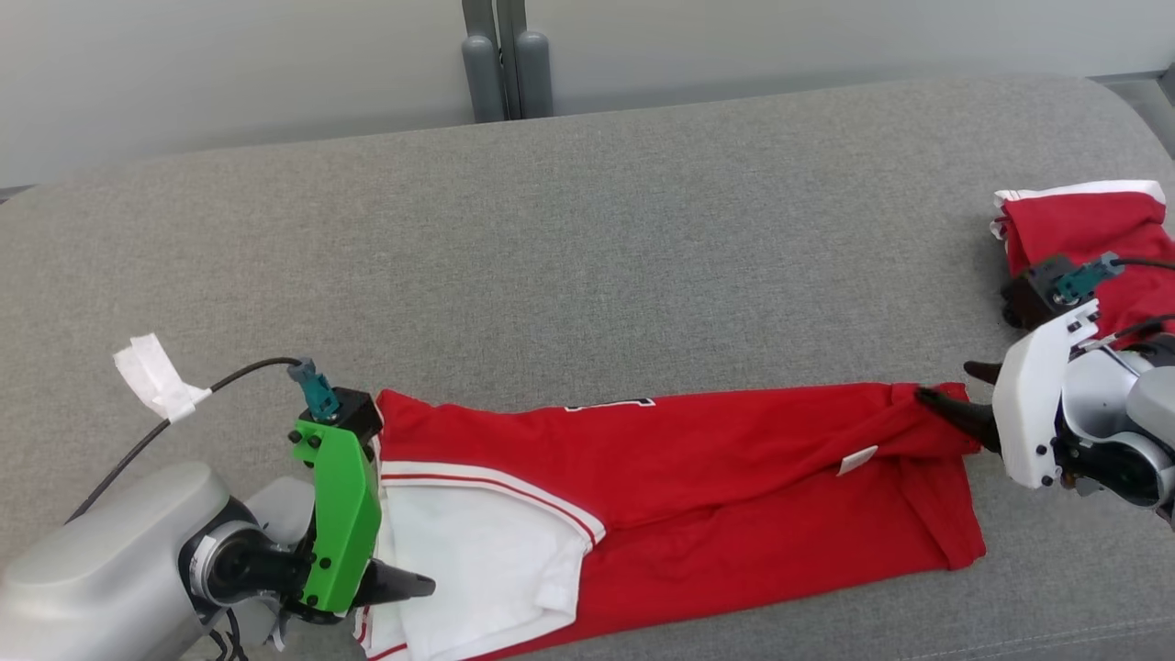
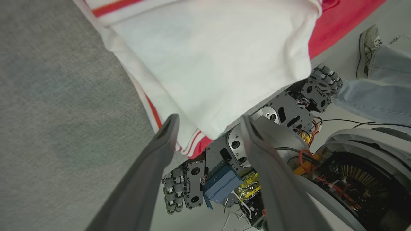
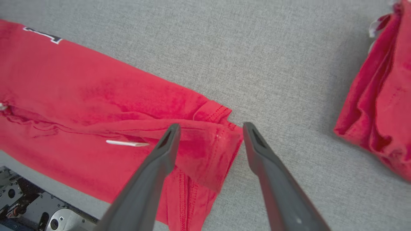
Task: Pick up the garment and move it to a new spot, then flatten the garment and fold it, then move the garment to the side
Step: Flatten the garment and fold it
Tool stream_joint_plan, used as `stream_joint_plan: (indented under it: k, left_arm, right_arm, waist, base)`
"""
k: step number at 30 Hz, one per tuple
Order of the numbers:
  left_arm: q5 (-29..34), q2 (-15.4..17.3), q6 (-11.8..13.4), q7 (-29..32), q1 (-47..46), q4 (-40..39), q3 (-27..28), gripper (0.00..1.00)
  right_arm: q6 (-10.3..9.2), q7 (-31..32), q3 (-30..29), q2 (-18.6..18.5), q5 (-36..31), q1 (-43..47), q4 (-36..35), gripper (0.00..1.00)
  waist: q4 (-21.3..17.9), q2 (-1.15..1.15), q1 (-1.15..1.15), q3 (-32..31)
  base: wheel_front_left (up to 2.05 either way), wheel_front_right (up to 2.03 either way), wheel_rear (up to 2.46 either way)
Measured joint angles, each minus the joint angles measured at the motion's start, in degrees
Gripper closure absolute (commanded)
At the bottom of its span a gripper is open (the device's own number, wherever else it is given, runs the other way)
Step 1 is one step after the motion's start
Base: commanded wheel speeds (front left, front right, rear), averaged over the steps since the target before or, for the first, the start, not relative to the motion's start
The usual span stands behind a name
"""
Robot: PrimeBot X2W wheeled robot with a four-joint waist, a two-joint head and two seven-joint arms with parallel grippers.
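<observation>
I see the red jersey (image 1: 734, 459) lying on the grey fabric-covered table (image 1: 643, 229), folded lengthwise into a long band that runs left to right along the near edge. Its left end shows a white sleeve panel with red and white trim, and that end hangs a little over the table's near edge. Dark lettering peeks out along the far fold line. A small white label (image 1: 856, 461) sits on the red cloth towards the right end.

My left gripper (image 2: 208, 119) is at the jersey's left end, with its green bracket just beside the white panel. Its fingers stand wide apart. From the left wrist view the corner of the white panel lies just past the fingertips, and neither finger is pinching it.

My right gripper (image 3: 211, 125) is at the right end. Its fingers are spread wide too, either side of the stitched hem corner, with the cloth lying loose between them and nothing clamped.

A second red garment (image 1: 1092, 229) with white edging sits bunched on the far right of the table, well apart from the jersey. A scrap of white tape (image 1: 151, 372) is wrapped on the left arm's cable. Below the table edge, the left wrist view catches the robot's wheeled base (image 2: 289, 112) and a person's shoe (image 2: 369, 48) with a jeans leg.
</observation>
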Motion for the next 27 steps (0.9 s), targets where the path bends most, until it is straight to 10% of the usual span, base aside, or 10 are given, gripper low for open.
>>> stream_joint_plan:
  k: [13,27]
  left_arm:
    - [13.0,3.5,0.1,-29.7,-0.7,-3.2,9.1,0.00]
    - [22.1,5.0,18.2,-62.9,12.6,-10.4,19.8,0.00]
  right_arm:
    - [0.00,-24.0,-11.2,-2.4,3.7,2.5,-1.2,0.00]
    - [-0.04,-29.9,-44.0,9.9,-11.7,23.4,-3.7,0.00]
  waist:
    - [1.2,0.00,0.00,-3.5]
    - [2.6,0.00,0.00,-5.6]
  base:
    - [0.00,0.00,0.00]
    - [0.00,0.00,0.00]
